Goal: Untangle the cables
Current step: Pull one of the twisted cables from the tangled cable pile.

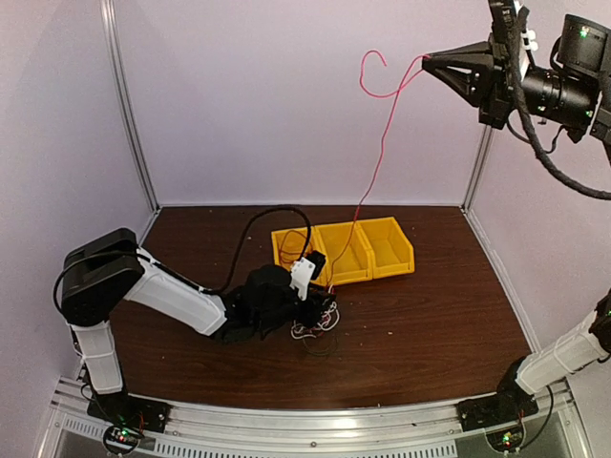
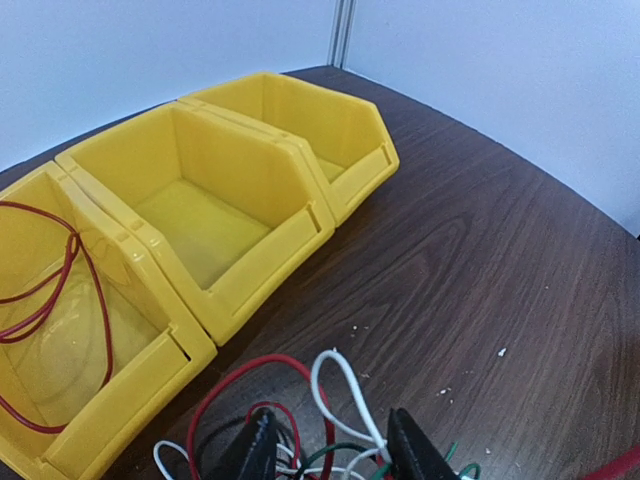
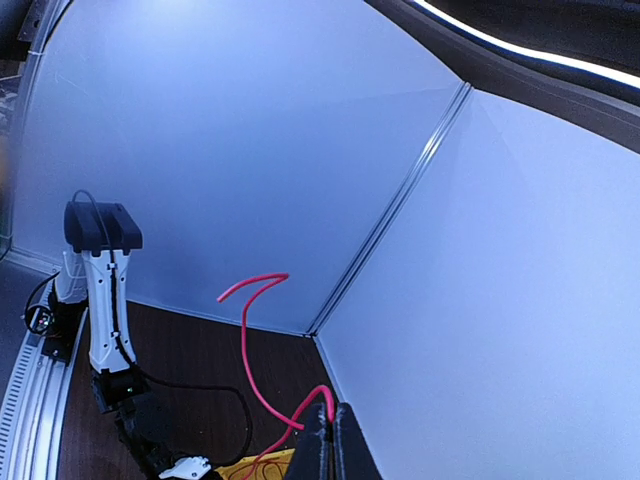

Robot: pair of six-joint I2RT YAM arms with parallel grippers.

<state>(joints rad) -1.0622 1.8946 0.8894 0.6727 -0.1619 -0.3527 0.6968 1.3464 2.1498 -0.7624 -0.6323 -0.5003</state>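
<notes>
Ok, from my seat: L gripper (image 2: 335,445) is down at the table (image 1: 439,315), just in front of the yellow bins (image 1: 391,246). Its jaws are partly open and straddle the clump of cables (image 1: 317,326). White, red and green strands pass btwn the fingers (image 2: 258,448), but I can't see them pinched, so nothing is gripped there.

R gripper (image 1: 427,59) is way up, top right of the overhead view, and clamped tight on the red cable (image 1: 382,143). A short curled free end sticks out past the jaws. The long part hangs down toward the bins, and where exactly it ends I can't tell.

Wrist cam on the L arm also shows dark red loops (image 2: 75,250) lying inside the end bin nearest the gripper. The other two bins show only bare yellow floor. The clump itself sits on the table wood, not in any bin.
</notes>
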